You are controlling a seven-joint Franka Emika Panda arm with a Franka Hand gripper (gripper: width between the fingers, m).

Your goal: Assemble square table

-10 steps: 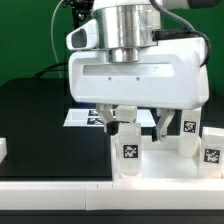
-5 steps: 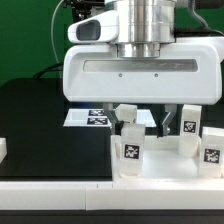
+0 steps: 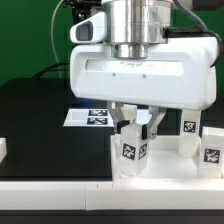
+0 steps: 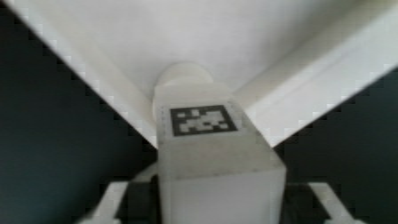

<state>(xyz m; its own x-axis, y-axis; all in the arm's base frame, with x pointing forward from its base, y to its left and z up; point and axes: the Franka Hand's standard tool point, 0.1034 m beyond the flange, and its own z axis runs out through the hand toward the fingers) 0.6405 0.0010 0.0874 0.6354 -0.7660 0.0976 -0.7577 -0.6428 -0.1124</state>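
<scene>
leg point(image 3: 130, 150) upright betw hand point(image 3: 136, 124) fingers, over tabletop point(image 3: 165, 163)

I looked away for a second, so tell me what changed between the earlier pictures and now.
The gripper turned, and its fingers now bracket the upright tagged leg, whose tag fills the wrist view. A firm grip can't be confirmed. The other legs and the marker board stayed put.
</scene>
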